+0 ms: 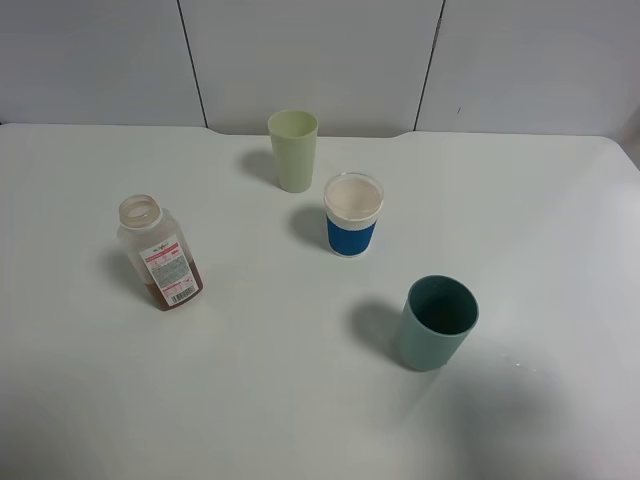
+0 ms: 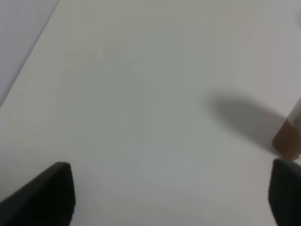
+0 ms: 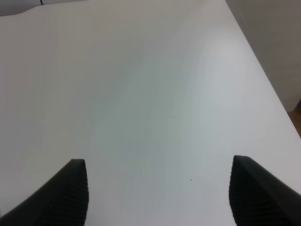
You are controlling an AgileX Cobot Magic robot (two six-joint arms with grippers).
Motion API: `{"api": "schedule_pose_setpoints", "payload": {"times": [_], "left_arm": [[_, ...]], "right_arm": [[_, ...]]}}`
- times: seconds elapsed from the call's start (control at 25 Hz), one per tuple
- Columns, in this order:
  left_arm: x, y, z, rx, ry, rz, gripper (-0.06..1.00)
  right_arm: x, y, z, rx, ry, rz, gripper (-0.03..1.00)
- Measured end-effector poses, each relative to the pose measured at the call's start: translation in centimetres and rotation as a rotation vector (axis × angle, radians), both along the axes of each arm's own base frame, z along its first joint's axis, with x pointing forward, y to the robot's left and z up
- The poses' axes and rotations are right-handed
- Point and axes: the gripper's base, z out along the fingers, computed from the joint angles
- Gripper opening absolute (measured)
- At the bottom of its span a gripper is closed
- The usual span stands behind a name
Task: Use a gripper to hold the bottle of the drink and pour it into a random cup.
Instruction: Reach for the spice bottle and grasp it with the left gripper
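The bottle (image 1: 160, 252) is clear plastic with a wide open mouth and a white and red label. It stands on the left of the table, with the dark brown drink (image 1: 178, 290) in its bottom. The cup (image 1: 353, 215), white with a blue band, stands near the middle. Neither arm shows in the high view. In the left wrist view the left gripper (image 2: 171, 197) is open over bare table, and the bottle's base (image 2: 288, 139) shows at the edge beside one fingertip. The right gripper (image 3: 160, 193) is open over bare table.
A tall pale green cup (image 1: 292, 150) stands behind the blue-banded cup. A dark teal cup (image 1: 436, 322) stands in front and to the right of it. The white table (image 1: 300, 400) meets a grey panelled wall at the back.
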Motion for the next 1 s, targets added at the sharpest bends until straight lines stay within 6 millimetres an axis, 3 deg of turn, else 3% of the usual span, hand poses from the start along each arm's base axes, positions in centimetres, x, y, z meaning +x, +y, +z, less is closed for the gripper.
{"api": "schedule_pose_setpoints", "payload": {"times": [1.0], "left_arm": [[0.0,0.0,0.0,0.0,0.0,0.0,0.81]], "right_arm": [[0.0,0.0,0.0,0.0,0.0,0.0,0.63]]}}
